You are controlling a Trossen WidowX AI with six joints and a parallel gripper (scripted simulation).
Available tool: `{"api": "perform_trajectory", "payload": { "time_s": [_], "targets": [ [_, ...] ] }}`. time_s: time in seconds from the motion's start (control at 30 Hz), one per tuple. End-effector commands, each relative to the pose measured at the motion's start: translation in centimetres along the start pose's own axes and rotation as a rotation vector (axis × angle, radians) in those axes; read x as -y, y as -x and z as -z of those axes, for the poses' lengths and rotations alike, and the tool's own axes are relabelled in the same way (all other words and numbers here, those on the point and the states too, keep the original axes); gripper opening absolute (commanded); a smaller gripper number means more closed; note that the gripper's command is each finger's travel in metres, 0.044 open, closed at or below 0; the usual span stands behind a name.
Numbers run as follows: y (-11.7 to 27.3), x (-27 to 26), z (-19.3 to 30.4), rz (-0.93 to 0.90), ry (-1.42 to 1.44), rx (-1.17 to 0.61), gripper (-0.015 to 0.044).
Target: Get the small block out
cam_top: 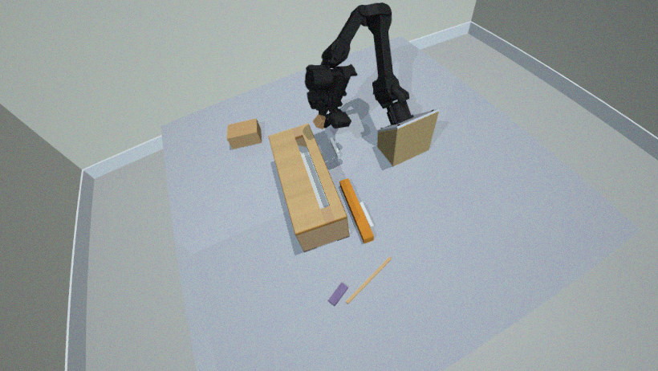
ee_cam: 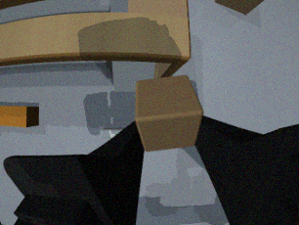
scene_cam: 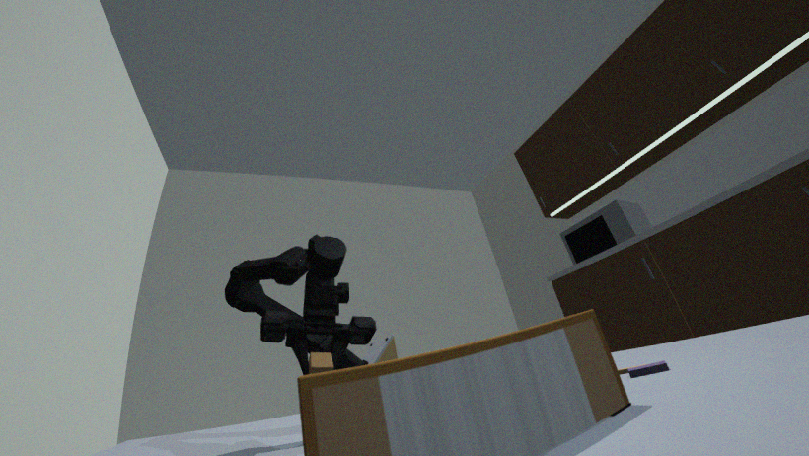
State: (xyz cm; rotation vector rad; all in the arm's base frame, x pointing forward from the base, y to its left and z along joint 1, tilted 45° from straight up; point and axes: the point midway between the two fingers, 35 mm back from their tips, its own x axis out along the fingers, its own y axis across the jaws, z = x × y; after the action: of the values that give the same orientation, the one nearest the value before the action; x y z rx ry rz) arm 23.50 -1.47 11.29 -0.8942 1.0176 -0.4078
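Landmark is the box (cam_top: 307, 189). Off its far-left corner a tan carton (cam_top: 244, 132) sits on the bench (cam_top: 460, 239). The fingers (cam_top: 327, 120) hang just off the box's far-right corner, clamped part-open on the block (cam_top: 318, 120), which is off the bench; the pads are mostly hidden behind it. Right of the box lies an orange bar (cam_top: 356, 210); a white strip behind it is hard to identify. In the exterior view the box hides the arm's lower part.
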Motion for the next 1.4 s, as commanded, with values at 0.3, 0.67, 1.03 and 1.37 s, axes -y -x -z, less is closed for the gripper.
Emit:
{"api": "perform_trajectory", "payload": {
  "time_s": [0.3, 0.67, 1.03, 1.37],
  "targets": [
    [0.9, 0.4, -0.3, 0.026, 0.54, -0.002, 0.0],
    [1.7, 0.7, -0.4, 0.046, 0.978, -0.011, 0.0],
    [2.5, 1.1, -0.6, 0.066, 1.415, -0.028, 0.0],
    [3.2, 1.4, -0.7, 0.085, 1.812, -0.052, 0.0]
  ]
}}
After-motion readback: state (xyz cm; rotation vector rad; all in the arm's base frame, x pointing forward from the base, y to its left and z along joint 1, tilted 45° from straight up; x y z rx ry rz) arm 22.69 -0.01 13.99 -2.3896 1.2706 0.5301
